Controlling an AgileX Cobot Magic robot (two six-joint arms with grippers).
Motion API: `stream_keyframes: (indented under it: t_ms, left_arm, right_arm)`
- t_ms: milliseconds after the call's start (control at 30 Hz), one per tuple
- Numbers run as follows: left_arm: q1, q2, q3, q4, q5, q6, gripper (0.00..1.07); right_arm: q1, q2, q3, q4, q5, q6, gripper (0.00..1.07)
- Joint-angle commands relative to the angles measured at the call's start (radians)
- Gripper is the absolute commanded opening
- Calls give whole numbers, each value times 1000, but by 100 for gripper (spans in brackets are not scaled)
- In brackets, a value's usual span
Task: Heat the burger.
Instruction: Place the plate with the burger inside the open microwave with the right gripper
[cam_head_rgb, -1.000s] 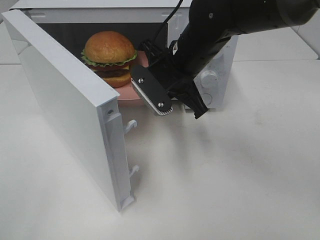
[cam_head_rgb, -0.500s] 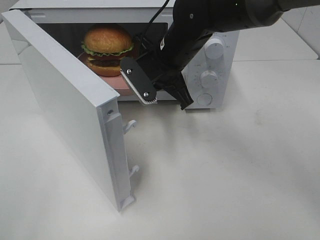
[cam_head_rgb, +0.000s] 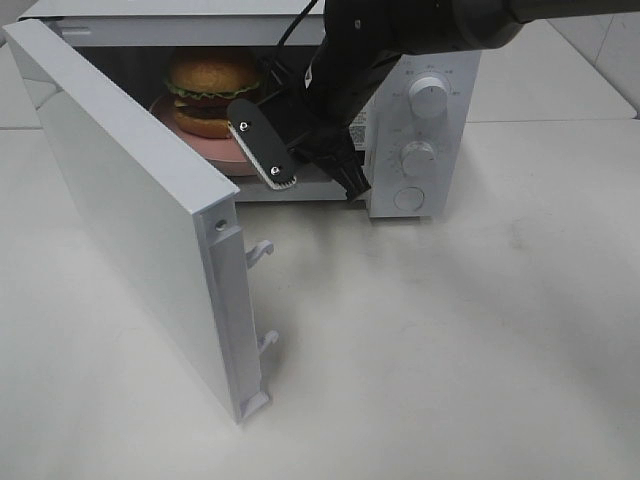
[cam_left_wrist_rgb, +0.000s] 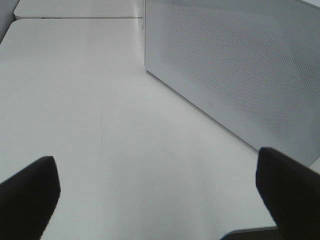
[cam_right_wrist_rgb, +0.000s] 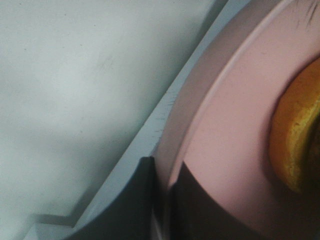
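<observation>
white table (cam_head_rgb: 450, 350); inside the boxy white microwave (cam_head_rgb: 455, 120) the round golden-bun burger (cam_head_rgb: 205, 75) lies just beyond the right gripper (cam_right_wrist_rgb: 164, 197), which pinches the rim of the round pink plate (cam_right_wrist_rgb: 225, 125).

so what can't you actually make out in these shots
Exterior high: the right arm hides the pink plate's right side and the jaws' hold on it.
Right wrist: the burger cut off by the frame edge; only a bun sliver shows.
Exterior high: the microwave's dial markings are too small.

Wide-apart jaws (dark tips only) hang over white table (cam_left_wrist_rgb: 100, 110) near dotted door (cam_left_wrist_rgb: 235, 65).
</observation>
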Motion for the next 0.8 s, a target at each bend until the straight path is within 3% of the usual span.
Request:
stream_keyframes:
  t_ms: [33,800]
  left_arm:
    - [-2,-15,-1,-9,-13,-2,100]
    - [-2,-15,-1,-9,-13,-2,100]
  right_arm:
    - [-2,22,-77,-10,-20,40,0]
    - [-2,209,-324,-66,29,146,2]
